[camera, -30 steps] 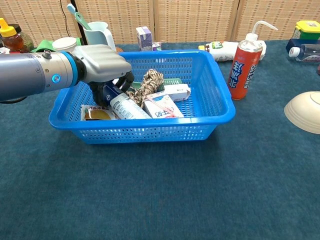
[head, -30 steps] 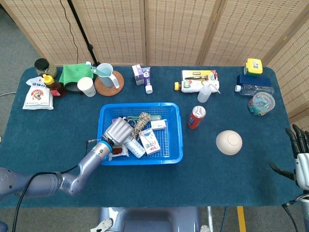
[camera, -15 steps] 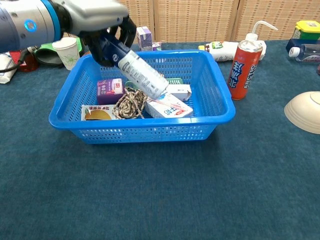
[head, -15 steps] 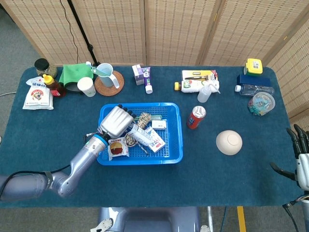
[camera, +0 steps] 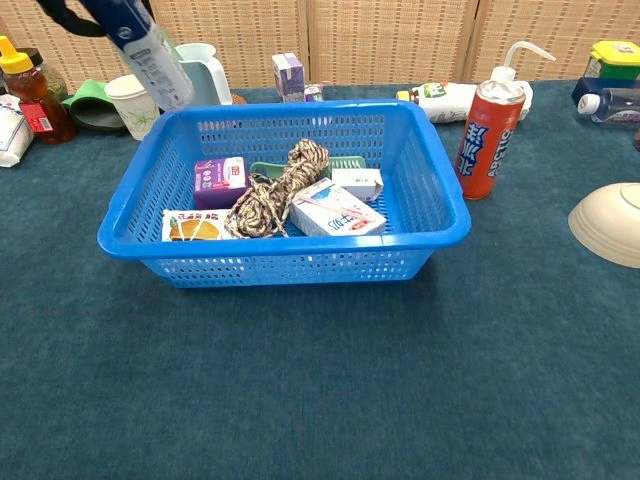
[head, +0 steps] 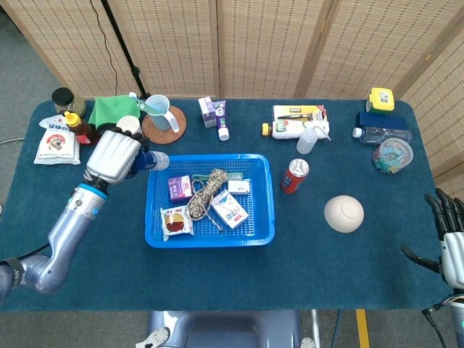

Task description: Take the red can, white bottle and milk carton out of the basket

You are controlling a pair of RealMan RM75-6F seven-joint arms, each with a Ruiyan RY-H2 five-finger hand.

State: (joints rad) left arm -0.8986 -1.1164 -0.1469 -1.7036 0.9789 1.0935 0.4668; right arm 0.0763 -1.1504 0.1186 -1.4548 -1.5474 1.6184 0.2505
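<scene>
My left hand [head: 116, 156] grips a white bottle [head: 154, 160] with a blue end and holds it in the air just past the left rim of the blue basket [head: 210, 241]. In the chest view the bottle [camera: 150, 55] hangs tilted above the basket's [camera: 280, 247] far left corner, and only dark fingers [camera: 75, 12] show at the top edge. The milk carton [head: 229, 210] [camera: 335, 210] lies inside the basket. The red can [head: 294, 176] [camera: 489, 125] stands upright on the table to the right of the basket. My right hand [head: 449, 235] is at the table's right edge, fingers apart, holding nothing.
The basket also holds a purple box [head: 179, 187], a coil of rope [head: 205, 193], a snack packet [head: 172, 220] and a small white box [head: 238, 187]. A paper cup [head: 129, 128] and a pitcher [head: 159, 112] stand behind my left hand. A white bowl [head: 343, 213] lies at right.
My left hand lifted the white bottle out of the basket and carried it up and left past the rim. The rope settled back in the basket. The right hand stayed put.
</scene>
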